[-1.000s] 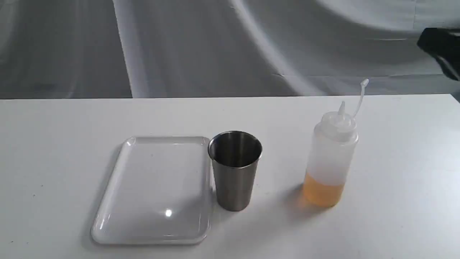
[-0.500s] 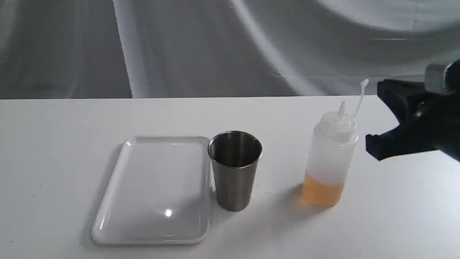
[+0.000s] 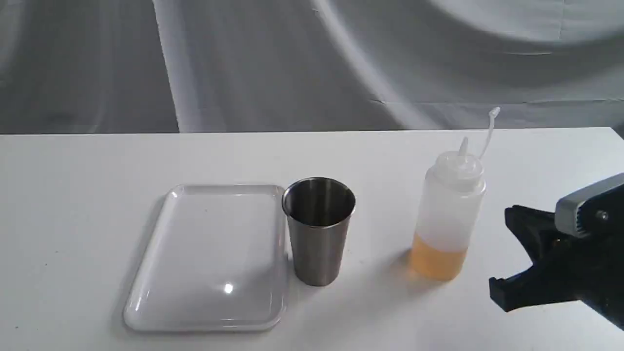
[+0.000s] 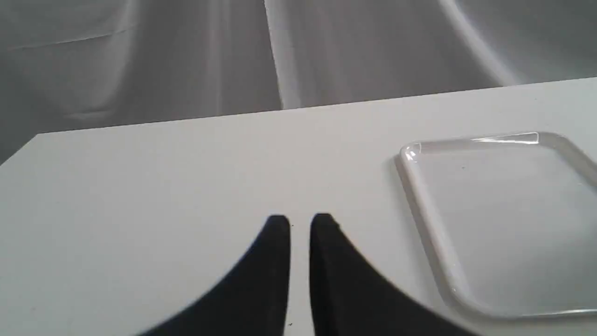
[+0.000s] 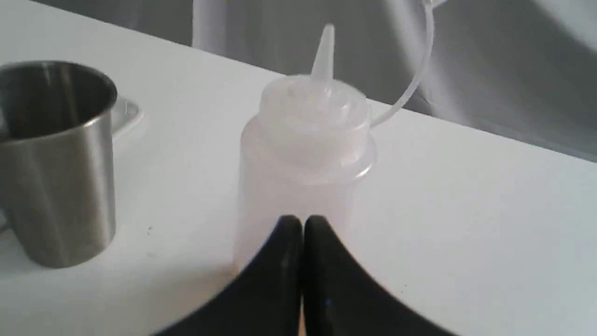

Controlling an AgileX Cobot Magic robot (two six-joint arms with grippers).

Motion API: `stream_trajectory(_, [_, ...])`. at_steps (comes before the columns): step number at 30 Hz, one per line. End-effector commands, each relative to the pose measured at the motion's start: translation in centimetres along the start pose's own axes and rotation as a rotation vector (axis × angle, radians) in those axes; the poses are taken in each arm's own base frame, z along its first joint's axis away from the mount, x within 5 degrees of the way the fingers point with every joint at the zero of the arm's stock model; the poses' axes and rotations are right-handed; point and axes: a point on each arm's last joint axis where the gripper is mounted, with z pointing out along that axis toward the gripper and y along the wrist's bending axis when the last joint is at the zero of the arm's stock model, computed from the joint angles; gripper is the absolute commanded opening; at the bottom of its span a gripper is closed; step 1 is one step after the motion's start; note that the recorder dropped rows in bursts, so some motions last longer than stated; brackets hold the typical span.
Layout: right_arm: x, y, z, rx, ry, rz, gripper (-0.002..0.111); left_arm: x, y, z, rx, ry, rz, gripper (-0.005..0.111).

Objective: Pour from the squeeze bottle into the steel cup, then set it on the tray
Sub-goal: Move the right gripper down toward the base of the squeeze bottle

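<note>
The right gripper (image 5: 303, 221) has its two black fingers pressed tip to tip, and they have hold of nothing. Straight ahead of those fingertips, near but with a strip of white table (image 3: 97, 170) between, the squeeze bottle (image 3: 451, 209) stands upright. Amber liquid (image 3: 436, 263) fills only its lower part and the plastic above that is cloudy white. Its nozzle (image 3: 463, 145) points up, uncapped, with the small cap (image 3: 494, 112) held high on its thin strap.

Past the bottle, on the side away from the right fingers, stands the steel cup (image 3: 318, 243), upright with its mouth open. The inside looks dark, and I cannot tell whether anything lies at the bottom. Farther still from those fingers, just beside the cup, lies the tray (image 3: 161, 243), flat, its floor bare and glossy.

The left gripper (image 4: 301, 221) hangs over the table with its fingers nearly together, a thin slit between them, and they grip nothing. The tray lies ahead of them and off to one side, apart from the tips.

By my count: one bottle, one cup, one tray, two grippers.
</note>
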Motion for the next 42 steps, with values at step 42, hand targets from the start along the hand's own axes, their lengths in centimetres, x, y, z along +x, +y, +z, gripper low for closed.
stream_trajectory(42, [5.7,0.5,3.8,0.003,0.082,0.034,0.0,0.1,0.0,0.0,-0.002,-0.008,0.0,0.008])
